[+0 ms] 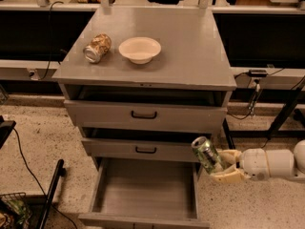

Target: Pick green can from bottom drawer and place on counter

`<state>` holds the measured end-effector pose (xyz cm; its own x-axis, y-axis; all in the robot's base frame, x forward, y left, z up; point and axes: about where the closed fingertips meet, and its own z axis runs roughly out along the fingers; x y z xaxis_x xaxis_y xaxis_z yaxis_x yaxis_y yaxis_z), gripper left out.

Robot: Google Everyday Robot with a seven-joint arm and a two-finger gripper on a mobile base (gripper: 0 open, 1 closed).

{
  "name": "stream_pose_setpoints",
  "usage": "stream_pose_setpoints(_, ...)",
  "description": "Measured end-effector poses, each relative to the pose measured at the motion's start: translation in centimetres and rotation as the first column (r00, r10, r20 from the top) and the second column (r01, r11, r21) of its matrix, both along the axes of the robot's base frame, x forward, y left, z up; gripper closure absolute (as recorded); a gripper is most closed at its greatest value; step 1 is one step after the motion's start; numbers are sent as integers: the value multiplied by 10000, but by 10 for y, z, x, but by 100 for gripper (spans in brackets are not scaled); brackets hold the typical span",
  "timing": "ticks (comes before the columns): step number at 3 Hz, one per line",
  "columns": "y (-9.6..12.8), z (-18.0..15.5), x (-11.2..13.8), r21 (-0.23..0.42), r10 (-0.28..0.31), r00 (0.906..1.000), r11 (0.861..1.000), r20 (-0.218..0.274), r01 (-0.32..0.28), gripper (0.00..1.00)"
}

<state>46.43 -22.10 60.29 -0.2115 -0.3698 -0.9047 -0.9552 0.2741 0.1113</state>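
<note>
The green can [207, 154] is tilted in my gripper [224, 167], which is shut on it at the right of the cabinet, level with the middle drawer front. It hangs just outside the right edge of the bottom drawer [143, 192], which is pulled out and shows a bare grey floor. The counter [190, 46] is the grey cabinet top, well above and to the left of the can. My white arm [271, 165] comes in from the right edge.
A tan-and-gold can [96, 47] lies on its side on the counter's left, next to a white bowl [139, 49]. The two upper drawers [144, 114] stand slightly open. A black pole [50, 194] and cables lie on the floor at left.
</note>
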Motion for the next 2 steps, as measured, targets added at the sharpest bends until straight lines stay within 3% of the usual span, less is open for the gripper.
stream_pose_setpoints(1,1,-1,-2,23,93,9999,10000,-46,-93,100)
stream_pose_setpoints(2,13,14,-1,-327,330,9984,9990,452,-315,100)
